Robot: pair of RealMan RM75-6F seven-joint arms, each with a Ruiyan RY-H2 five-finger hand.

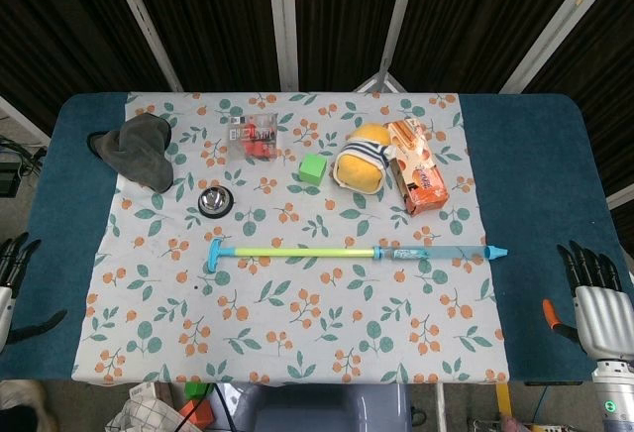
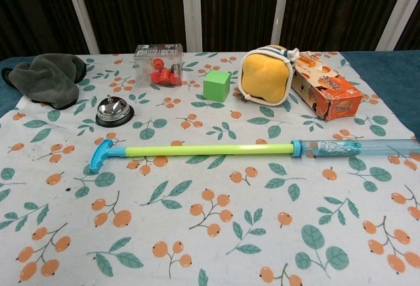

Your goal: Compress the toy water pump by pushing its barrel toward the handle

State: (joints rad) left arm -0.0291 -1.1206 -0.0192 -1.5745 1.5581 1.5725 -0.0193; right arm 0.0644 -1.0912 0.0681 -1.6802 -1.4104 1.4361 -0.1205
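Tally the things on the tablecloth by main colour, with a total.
Grey: 1, cloth
Silver: 1, bell
Clear: 1, box of red pieces
Green: 1, cube
Yellow: 1, pouch
Orange: 1, carton
Blue and yellow-green: 1, toy water pump
Total: 7

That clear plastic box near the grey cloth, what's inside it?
The clear box holds several small red pieces, piled at its bottom. What they are is too small to tell, and reflections hide the rest.

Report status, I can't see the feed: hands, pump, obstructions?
Left hand and right hand open, off at table edges. Long blue-and-green toy water pump fully extended, untouched. Silver call bell near its handle, not blocking.
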